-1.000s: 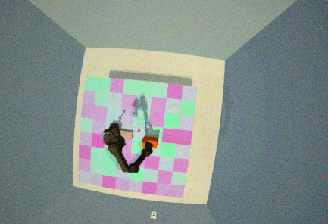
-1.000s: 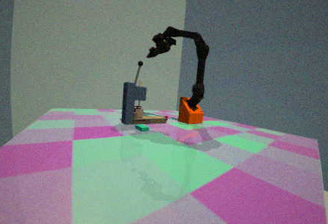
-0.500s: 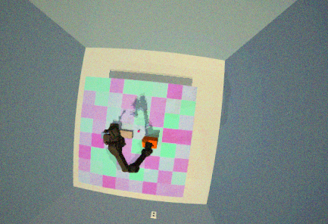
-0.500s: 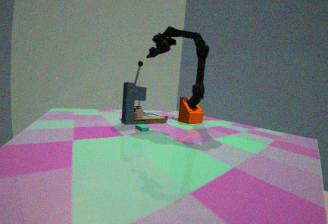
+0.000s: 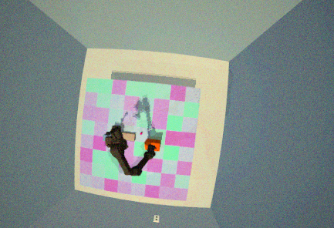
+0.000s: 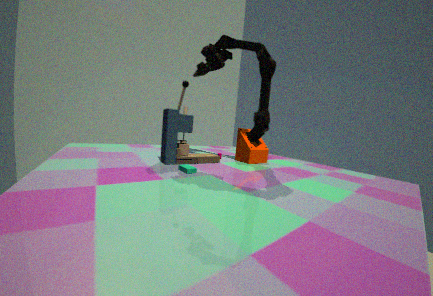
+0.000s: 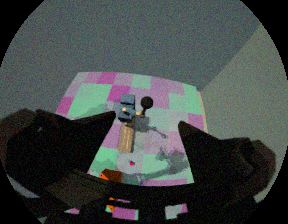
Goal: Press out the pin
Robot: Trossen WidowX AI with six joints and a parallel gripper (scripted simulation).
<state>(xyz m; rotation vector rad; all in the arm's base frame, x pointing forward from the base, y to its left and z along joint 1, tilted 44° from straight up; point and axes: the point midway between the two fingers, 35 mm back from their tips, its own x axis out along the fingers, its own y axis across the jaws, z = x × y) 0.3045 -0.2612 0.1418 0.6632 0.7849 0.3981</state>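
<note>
We came in with the lever (image 6: 182, 97) standing up from the blue press frame (image 6: 169, 136) (image 7: 127, 98), its black knob (image 6: 185, 84) (image 7: 146, 102) on top, and the open gripper (image 5: 109, 141) (image 6: 196, 74) (image 7: 147, 119) poised above it and toward the orange base (image 5: 148, 142) (image 6: 252, 155) (image 7: 111, 175). Nothing was between the fingers: released, wide apart, and in the exterior view we had air between tips and knob.

And the block? There it was, the small tan block (image 6: 182, 150), on the press bed beneath the thin dark punch (image 6: 183, 136), beside the raised end of the wooden board (image 5: 129, 136) (image 6: 205, 158) (image 7: 126, 139). It looked well lined up, but we could not confirm the pin's alignment, or whether it was already out; the cup we could not pick out with certainty either.

So we read this as the closing stretch, the hand clear of a raised lever, though the pin kept that a judgement. The good play was to back away up and toward the base, fingers wide, with no sideways swing that might clip the knob and drop the lever. We wanted the wrist high, too, well above the frame, since a low path risked a nudge to the block. Had the pin still needed pressing, a slow, straight push on the knob would have been the call.
</note>
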